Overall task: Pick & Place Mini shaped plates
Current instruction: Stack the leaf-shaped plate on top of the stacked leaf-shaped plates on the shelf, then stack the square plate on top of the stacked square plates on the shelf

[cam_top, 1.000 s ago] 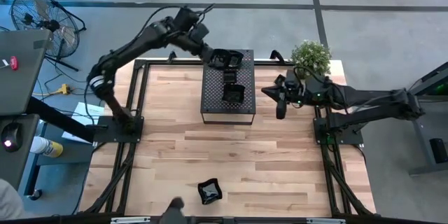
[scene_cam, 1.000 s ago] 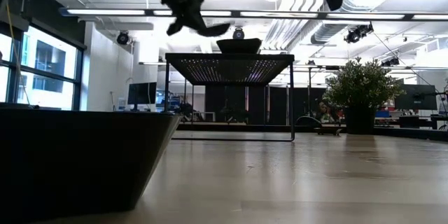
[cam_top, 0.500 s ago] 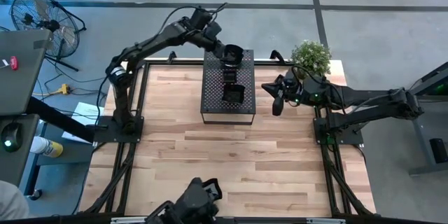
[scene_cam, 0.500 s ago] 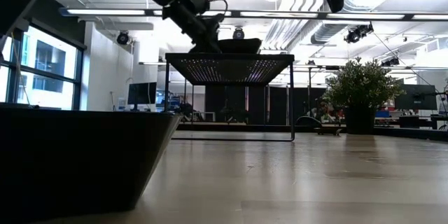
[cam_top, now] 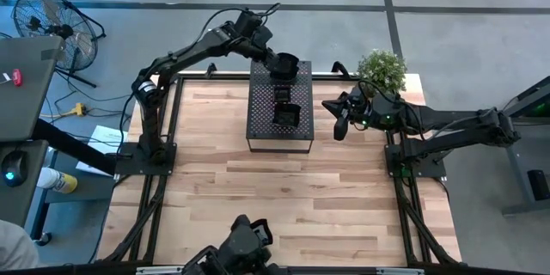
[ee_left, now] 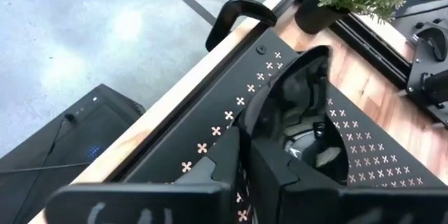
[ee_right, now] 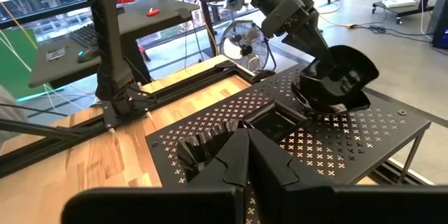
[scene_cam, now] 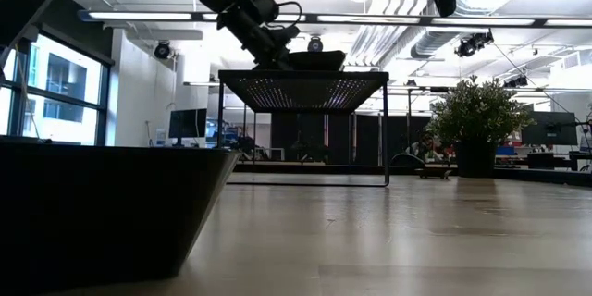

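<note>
My left gripper (cam_top: pixel 273 58) is over the far end of the perforated black box (cam_top: pixel 279 133), shut on a glossy black mini plate (cam_top: pixel 285 64); the right wrist view shows this plate (ee_right: pixel 341 75) tilted. Two more plates sit on the box top: a square one (cam_top: pixel 282 93) and another (cam_top: pixel 287 114), nearer. One plate lies at the table's near edge (cam_top: pixel 259 234) and fills the low view's left (scene_cam: pixel 102 203). My right gripper (cam_top: pixel 338 129) hangs shut in the air to the right of the box. My left gripper holds the mini plate by its rim (ee_left: pixel 260 115) on the side toward the table's left. The wall runs down between the two fingers, one finger (ee_left: pixel 283 171) inside the bowl and one outside. The fingers slant down from the far left. The plate is tilted, its lower edge (ee_right: pixel 329 103) on the box top.
A potted plant (cam_top: pixel 381 69) stands at the far right corner, behind my right arm. A dark bulky shape (cam_top: pixel 228 247) sits at the near edge beside the lone plate. Bare wood lies between the box and the near edge.
My left gripper, carrying the plate, has swung toward the table's right and come down onto the far end of the box top; over the last half second it has hardly moved. A dark shape has come in at the near edge.
</note>
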`<state>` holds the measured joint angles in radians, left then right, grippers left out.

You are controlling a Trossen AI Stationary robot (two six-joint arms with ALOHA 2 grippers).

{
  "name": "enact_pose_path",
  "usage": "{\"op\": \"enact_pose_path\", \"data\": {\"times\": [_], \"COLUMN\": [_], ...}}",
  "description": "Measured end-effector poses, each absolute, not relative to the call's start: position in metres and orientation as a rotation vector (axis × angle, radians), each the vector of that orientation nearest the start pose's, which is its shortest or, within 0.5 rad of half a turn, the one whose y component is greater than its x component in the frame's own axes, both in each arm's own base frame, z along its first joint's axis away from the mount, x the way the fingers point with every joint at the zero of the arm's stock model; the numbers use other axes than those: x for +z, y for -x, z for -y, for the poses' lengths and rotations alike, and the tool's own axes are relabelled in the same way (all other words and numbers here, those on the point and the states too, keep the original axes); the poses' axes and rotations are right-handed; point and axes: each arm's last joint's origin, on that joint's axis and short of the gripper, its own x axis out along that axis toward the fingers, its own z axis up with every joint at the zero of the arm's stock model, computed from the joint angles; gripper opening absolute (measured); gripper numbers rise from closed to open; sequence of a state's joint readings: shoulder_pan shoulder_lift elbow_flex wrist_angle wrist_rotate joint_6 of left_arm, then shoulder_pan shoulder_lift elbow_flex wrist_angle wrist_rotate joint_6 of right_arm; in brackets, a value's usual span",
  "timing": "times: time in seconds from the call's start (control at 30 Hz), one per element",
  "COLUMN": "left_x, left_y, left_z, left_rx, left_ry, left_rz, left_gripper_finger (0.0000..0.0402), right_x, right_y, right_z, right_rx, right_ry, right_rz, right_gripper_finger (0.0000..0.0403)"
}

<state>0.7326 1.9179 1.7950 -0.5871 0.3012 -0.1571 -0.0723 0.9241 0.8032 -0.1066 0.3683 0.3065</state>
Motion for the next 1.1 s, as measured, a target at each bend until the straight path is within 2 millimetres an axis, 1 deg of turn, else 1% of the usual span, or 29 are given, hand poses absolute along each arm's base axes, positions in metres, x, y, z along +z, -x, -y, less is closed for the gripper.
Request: {"op": "enact_pose_path", "data": {"times": [0.33, 0.57, 0.67, 0.8, 0.93, 1.0, 1.1], "left_x": [0.319, 0.32, 0.328, 0.346, 0.365, 0.367, 0.362], "left_y": [-0.327, -0.327, -0.325, -0.324, -0.33, -0.334, -0.339], "left_z": [-0.283, -0.282, -0.279, -0.263, -0.236, -0.221, -0.199], "left_rx": [0.463, 0.446, 0.449, 0.465, 0.455, 0.435, 0.39], "left_ry": [0.509, 0.503, 0.486, 0.42, 0.364, 0.337, 0.305], "left_rz": [-0.594, -0.585, -0.572, -0.548, -0.52, -0.519, -0.517], "left_gripper_finger": [0.0056, 0.0056, 0.004, 0.0006, 0.0006, 0.0002, 0.0002], "right_x": [0.323, 0.323, 0.323, 0.323, 0.322, 0.321, 0.319], "right_y": [-0.202, -0.202, -0.202, -0.202, -0.2, -0.197, -0.188], "right_z": [0.025, 0.025, 0.025, 0.025, 0.025, 0.025, 0.025], "right_rx": [-0.469, -0.468, -0.466, -0.461, -0.46, -0.473, -0.519], "right_ry": [-0.248, -0.248, -0.248, -0.248, -0.256, -0.267, -0.28], "right_rz": [-0.162, -0.162, -0.163, -0.164, -0.174, -0.192, -0.235], "right_gripper_finger": [0.0001, 0.0001, 0.0002, 0.0002, 0.0001, 0.0001, 0.0001]}}
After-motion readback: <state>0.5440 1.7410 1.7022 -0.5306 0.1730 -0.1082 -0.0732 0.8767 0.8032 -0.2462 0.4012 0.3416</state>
